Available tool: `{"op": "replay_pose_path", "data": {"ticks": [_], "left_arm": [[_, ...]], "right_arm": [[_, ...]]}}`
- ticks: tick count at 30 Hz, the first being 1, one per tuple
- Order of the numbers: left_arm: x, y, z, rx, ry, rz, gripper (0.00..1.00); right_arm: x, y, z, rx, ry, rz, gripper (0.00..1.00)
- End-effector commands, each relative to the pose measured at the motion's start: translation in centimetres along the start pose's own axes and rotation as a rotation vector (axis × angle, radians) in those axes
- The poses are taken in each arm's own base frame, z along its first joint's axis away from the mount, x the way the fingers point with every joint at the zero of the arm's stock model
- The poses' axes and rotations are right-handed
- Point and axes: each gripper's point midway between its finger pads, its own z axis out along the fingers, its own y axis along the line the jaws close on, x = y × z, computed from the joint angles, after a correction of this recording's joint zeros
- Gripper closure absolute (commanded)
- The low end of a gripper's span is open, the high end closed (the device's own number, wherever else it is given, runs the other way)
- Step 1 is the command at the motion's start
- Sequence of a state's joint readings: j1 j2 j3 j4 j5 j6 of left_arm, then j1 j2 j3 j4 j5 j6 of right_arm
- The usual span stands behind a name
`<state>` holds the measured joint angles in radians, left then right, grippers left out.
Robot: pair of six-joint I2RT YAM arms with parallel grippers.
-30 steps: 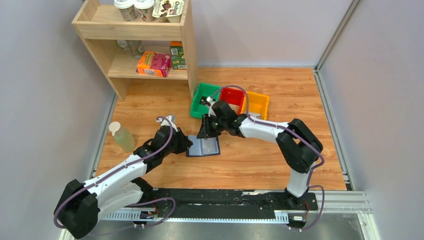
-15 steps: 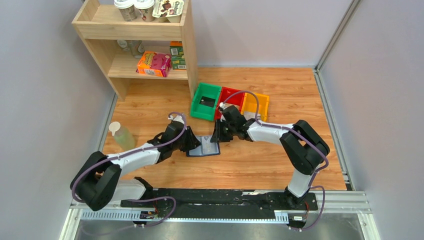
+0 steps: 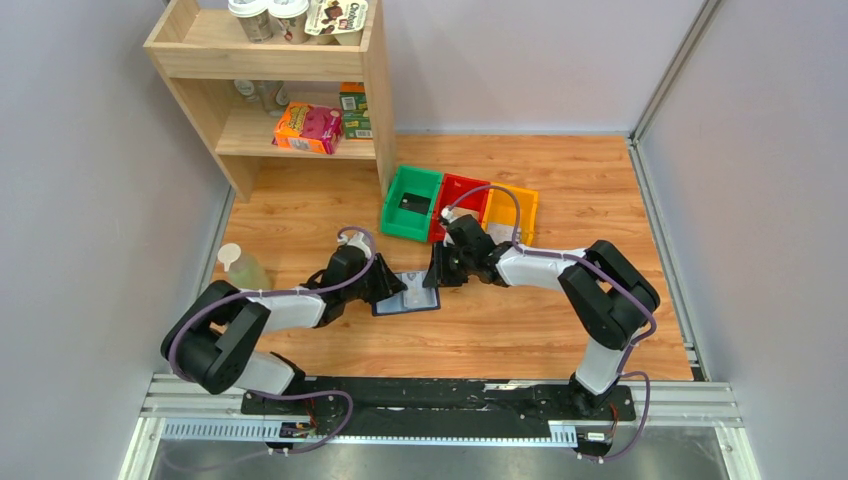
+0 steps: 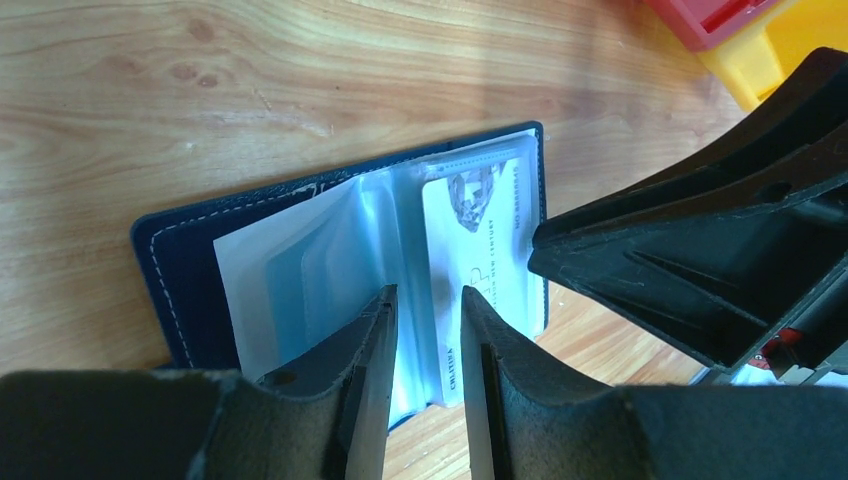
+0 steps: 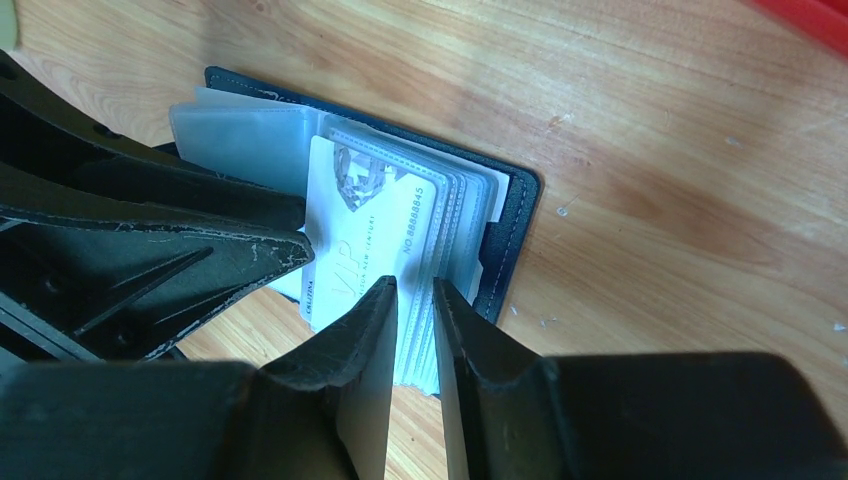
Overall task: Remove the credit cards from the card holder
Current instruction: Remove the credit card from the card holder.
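L claw [image 4: 425, 292] widened, over open card holder [image 4: 165, 262]

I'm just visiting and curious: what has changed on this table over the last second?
The left gripper moved down and right over the left half of the open card holder, its arm stretching out. The right gripper shifted from the holder's far edge to its right edge. Nothing was visibly picked up or let go. The holder, the coloured bins and the shelf stayed put.

Top view: down from behind your arms [image 3: 290, 305]. Wrist views: close, opposed, sharing the card holder [image 4: 165, 270] just ahead.
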<state>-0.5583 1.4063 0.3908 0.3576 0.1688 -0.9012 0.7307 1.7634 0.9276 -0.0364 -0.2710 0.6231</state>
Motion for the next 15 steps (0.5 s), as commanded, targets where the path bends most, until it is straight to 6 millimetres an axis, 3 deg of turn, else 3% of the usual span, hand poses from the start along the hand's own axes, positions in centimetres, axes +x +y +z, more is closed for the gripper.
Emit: {"op": "replay_pose_path", "data": {"ticks": [1,9,15], "left_arm": [[-0.3,-1.5,0.2,0.094,-0.013,-0.01,0.62],[0.1,-2.1,0.2,0.149,-0.01,-0.048,0.67],[-0.1,-2.5,-0.1,0.195,-0.03,-0.081,0.79]], "right_arm": [[0.1,-0.1,0.1,-0.008,-0.008,-0.024,0.74],[0.3,-0.5,0.4,-0.002,0.002,-0.029,0.74],[0.6,-0.7,0.7,0.004,0.013,-0.027,0.74]]}}
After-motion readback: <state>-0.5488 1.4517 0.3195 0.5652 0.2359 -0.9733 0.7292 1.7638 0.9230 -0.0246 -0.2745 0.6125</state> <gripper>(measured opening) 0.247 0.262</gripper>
